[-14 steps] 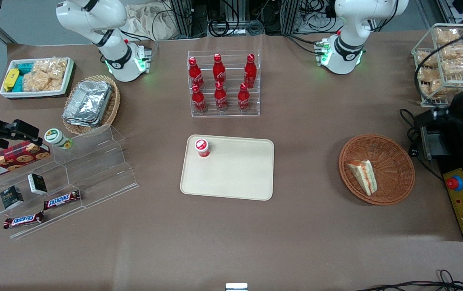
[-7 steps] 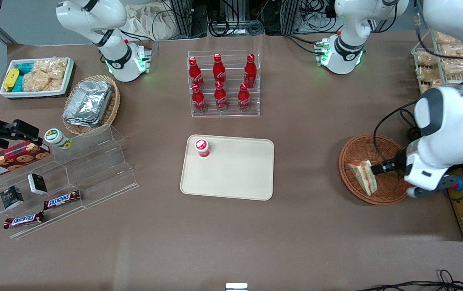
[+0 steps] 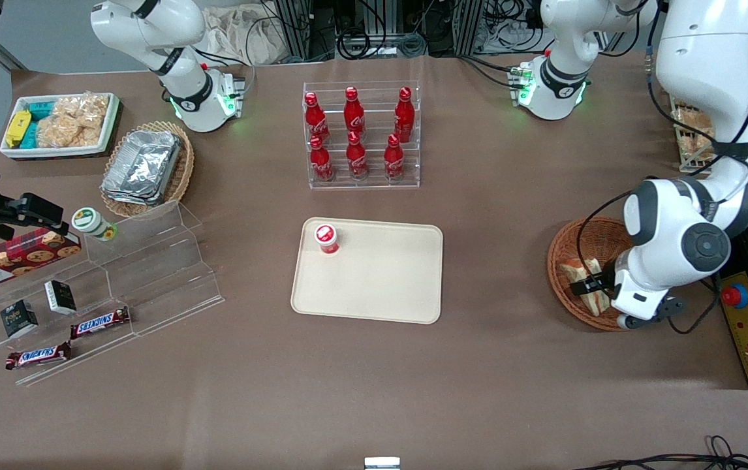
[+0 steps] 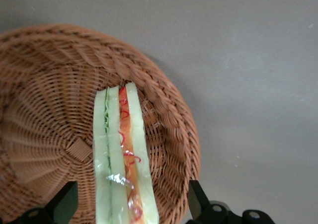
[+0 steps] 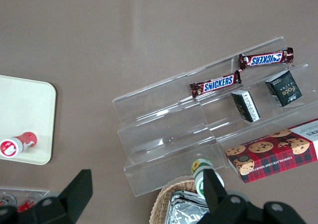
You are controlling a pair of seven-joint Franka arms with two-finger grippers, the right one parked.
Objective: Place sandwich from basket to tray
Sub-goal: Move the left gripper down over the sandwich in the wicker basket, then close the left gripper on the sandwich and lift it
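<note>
Gripper over sandwich in basket.
The gripper hung w/ fingers spread wide either side of the sandwich, not touching it. Sandwich lay on edge in the reddish wicker basket, near its rim. Tray sat well apart toward table centre, w/ a red-capped bottle on it.

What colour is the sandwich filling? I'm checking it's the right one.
Green and orange-red layers between white bread on the sandwich, clearest in the left wrist view; the open tool straddles it.

Robot lab, mock shop: cable clutter, aluminium framing, acrylic snack shelf, cola rack.
</note>
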